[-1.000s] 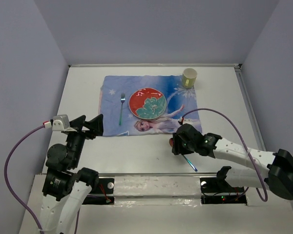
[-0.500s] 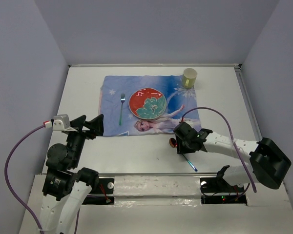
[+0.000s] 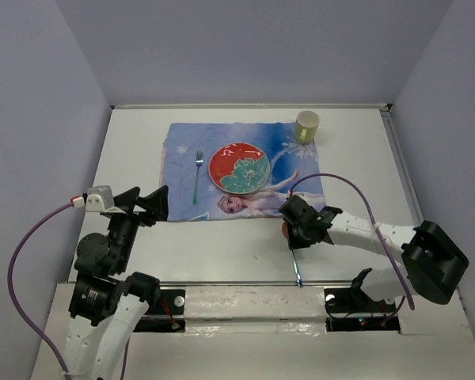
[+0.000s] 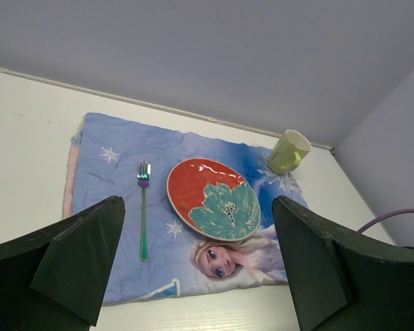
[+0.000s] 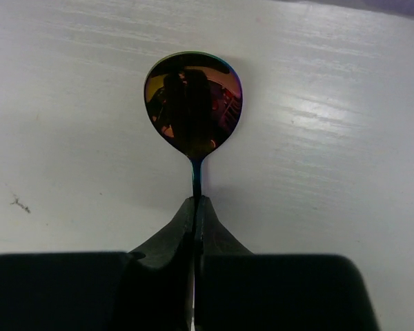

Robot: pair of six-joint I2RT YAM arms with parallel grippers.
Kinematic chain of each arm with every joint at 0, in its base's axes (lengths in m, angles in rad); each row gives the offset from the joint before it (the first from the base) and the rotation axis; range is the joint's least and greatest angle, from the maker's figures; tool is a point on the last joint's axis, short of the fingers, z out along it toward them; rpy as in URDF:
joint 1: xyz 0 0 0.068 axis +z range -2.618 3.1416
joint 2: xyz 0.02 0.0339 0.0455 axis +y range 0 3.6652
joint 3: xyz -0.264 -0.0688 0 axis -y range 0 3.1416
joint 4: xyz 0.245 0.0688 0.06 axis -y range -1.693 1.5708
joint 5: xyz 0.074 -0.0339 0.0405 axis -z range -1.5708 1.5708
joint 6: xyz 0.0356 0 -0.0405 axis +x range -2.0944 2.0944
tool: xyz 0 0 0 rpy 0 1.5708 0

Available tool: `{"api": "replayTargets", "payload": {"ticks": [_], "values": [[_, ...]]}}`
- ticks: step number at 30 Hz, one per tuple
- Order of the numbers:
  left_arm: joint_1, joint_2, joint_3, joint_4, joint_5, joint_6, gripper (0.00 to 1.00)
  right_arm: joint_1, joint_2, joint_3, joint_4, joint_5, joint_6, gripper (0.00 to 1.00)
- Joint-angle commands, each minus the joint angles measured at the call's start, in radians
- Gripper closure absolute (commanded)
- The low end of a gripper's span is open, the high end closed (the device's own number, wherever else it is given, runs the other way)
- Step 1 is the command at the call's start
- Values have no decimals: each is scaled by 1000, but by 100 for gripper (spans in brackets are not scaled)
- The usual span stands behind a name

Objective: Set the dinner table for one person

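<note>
Dinner table: the white top fills the middle of the top view. The blue placemat lies across its upper centre.

Already on the mat: plate in the middle, fork to its left. The cup stands at the mat's upper right corner.

Right gripper: jaws pressed together on the thin neck of the spoon, just below the bowl. In the top view it sits at centre right, just below the mat's lower right corner, and the handle trails toward the bottom edge. I cannot tell whether the spoon is clear of the surface.

Left gripper: fingers spread wide and holding nothing, at lower left, facing the mat.

My read is that the spoon goes to the right of the plate next.

Risks I am watching:
- The pinch is narrow and sits on a slick metal stem, with most of the handle's length hanging free. The spoon could pivot or slide out during the carry.
- If I travel low, the bowl or handle may catch the mat's edge. That would ruck the cloth and nudge the plate.
- Releasing while the spoon is tilted would leave it skewed.
</note>
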Motion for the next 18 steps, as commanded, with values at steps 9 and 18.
{"api": "replayTargets", "payload": {"ticks": [9, 18], "values": [[-4, 6, -1, 51, 18, 23, 1, -108, 38, 391, -8, 114, -219, 100], [-15, 3, -1, 51, 18, 21, 1, -332, 422, 865, 17, 24, -361, 100]]}}
